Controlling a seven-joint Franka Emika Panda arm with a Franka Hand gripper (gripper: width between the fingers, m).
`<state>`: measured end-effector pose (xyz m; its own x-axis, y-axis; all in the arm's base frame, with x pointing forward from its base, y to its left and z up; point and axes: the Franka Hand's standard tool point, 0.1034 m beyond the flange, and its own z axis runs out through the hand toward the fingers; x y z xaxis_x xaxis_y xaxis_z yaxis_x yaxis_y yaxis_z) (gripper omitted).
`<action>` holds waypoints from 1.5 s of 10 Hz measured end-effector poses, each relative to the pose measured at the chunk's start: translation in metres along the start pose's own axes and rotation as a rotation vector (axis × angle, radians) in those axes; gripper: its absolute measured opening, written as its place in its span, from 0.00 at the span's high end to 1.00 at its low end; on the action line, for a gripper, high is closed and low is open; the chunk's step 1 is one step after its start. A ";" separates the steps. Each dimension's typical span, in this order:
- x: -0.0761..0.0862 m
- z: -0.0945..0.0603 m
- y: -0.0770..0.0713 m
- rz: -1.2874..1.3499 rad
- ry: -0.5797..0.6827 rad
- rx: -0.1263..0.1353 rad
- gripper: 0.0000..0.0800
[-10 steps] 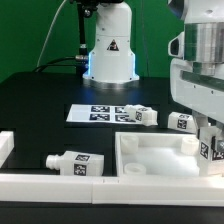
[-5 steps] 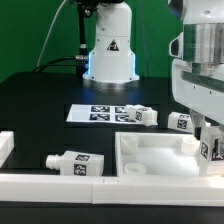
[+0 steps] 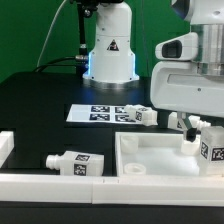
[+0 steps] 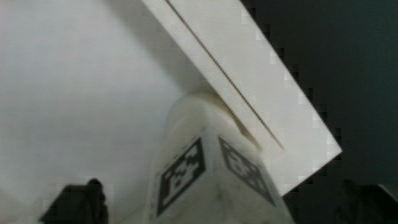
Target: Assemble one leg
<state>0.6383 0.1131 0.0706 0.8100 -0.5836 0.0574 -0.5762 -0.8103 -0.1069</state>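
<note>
A white tagged leg (image 3: 211, 148) stands upright in the right corner of the large white tabletop (image 3: 155, 153). My gripper (image 3: 199, 128) hangs just above it, on the exterior view's right. In the wrist view the leg (image 4: 210, 165) rises between my gripper's (image 4: 222, 207) dark fingers (image 4: 79, 204), with a gap showing on one side, so the jaws are open around it. The tabletop's floor (image 4: 80, 90) and rim (image 4: 231, 75) lie below.
Three more legs are in view: one lies at the front left (image 3: 74, 162), one by the marker board (image 3: 141, 115), one partly behind my gripper (image 3: 178, 121). The marker board (image 3: 98, 114) lies mid-table. A white rail (image 3: 90, 186) runs along the front. The robot base (image 3: 108, 50) stands behind.
My gripper has turned and opened wider in place. The leg it was around stays standing in the tabletop's corner.
</note>
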 end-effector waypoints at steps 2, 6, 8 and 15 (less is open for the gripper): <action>0.000 0.001 0.000 -0.279 0.005 -0.018 0.19; 0.001 0.001 0.000 -0.412 0.008 -0.026 0.35; 0.001 0.002 0.000 -0.350 0.009 -0.026 0.64; 0.000 0.003 0.000 0.511 0.022 -0.009 0.64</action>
<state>0.6385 0.1128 0.0680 0.4219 -0.9064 0.0208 -0.8991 -0.4213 -0.1186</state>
